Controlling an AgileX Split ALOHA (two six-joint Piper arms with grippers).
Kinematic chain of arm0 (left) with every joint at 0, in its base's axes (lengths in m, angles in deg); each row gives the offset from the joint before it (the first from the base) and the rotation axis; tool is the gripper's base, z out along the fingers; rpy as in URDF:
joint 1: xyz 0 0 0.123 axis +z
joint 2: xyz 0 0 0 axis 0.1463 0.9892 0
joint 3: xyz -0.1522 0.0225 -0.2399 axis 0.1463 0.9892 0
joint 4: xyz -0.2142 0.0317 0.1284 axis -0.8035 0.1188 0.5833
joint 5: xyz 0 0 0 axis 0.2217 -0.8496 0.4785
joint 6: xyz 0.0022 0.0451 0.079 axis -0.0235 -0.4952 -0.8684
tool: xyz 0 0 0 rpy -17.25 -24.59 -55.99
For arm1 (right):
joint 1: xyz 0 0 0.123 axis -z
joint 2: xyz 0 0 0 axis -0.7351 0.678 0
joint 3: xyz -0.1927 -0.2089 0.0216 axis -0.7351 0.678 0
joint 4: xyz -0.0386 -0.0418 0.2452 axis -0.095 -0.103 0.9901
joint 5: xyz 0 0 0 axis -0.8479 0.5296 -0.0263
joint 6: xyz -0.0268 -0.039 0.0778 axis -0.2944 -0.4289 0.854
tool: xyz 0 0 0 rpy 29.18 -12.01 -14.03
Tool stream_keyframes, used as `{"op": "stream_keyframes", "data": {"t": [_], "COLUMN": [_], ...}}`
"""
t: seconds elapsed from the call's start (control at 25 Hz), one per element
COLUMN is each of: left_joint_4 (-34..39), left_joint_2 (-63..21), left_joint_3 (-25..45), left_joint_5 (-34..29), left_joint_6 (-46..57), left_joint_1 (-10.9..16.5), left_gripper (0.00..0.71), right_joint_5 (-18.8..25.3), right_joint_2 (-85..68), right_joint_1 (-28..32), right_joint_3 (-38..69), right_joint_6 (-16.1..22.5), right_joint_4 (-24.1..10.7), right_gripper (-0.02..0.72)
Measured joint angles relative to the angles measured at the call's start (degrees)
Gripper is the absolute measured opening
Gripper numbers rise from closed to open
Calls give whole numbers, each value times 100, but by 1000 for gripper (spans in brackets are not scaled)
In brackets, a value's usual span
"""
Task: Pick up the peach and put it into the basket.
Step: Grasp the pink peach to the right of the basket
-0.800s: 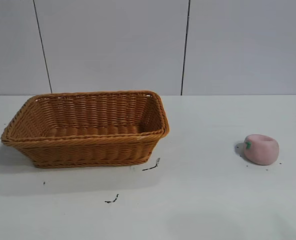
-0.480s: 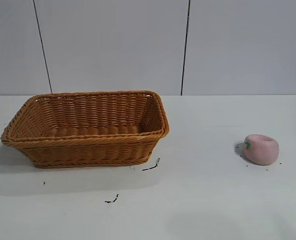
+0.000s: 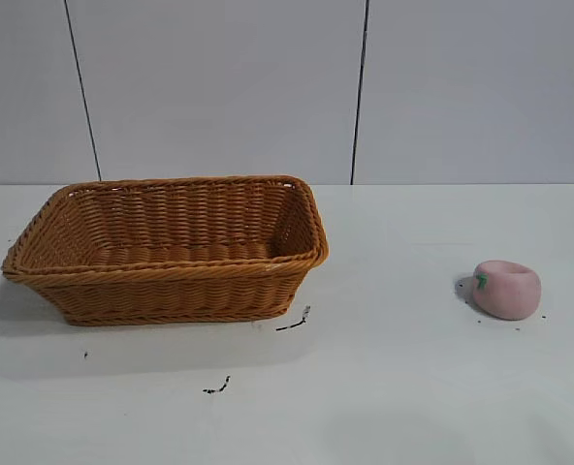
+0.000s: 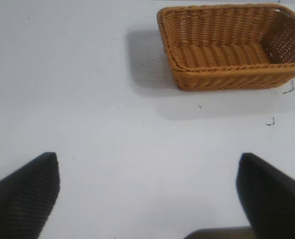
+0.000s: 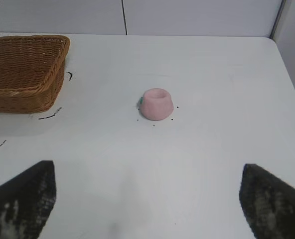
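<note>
The pale pink peach (image 3: 507, 289) with a green leaf mark sits on the white table at the right; it also shows in the right wrist view (image 5: 156, 104). The orange-brown wicker basket (image 3: 171, 276) stands empty at the left, and shows in the left wrist view (image 4: 237, 74) and partly in the right wrist view (image 5: 23, 94). My right gripper (image 5: 147, 199) is open and empty, well short of the peach. My left gripper (image 4: 148, 194) is open and empty over bare table, away from the basket. Neither arm shows in the exterior view.
Small black scribble marks (image 3: 293, 323) lie on the table near the basket's front corner, another (image 3: 217, 387) is closer to the front. A grey panelled wall (image 3: 365, 87) stands behind the table. The table's edge (image 5: 287, 69) runs well away from the peach.
</note>
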Motion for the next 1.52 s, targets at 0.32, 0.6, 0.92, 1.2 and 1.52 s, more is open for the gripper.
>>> {"op": "stream_keyframes", "data": {"t": [0.32, 0.6, 0.92, 1.2, 1.52], "left_joint_4": [0, 0, 0, 0, 0], "left_joint_2": [0, 0, 0, 0, 0], "left_joint_3": [0, 0, 0, 0, 0], "left_joint_5": [0, 0, 0, 0, 0], "left_joint_6": [0, 0, 0, 0, 0], "left_joint_1": [0, 0, 0, 0, 0], "left_gripper": [693, 693, 693, 693, 693], "right_joint_5": [-266, -280, -335, -843, -1134], "right_joint_2": [3393, 6198, 8476, 9547, 9867], "right_joint_1": [0, 0, 0, 0, 0], "right_joint_3": [-1309, -2770, -3932, -3980, -3984], "right_joint_6": [-28, -84, -108, -108, -108], "right_joint_4": [7, 39, 39, 43, 43], "right_gripper": [695, 695, 695, 695, 688]}}
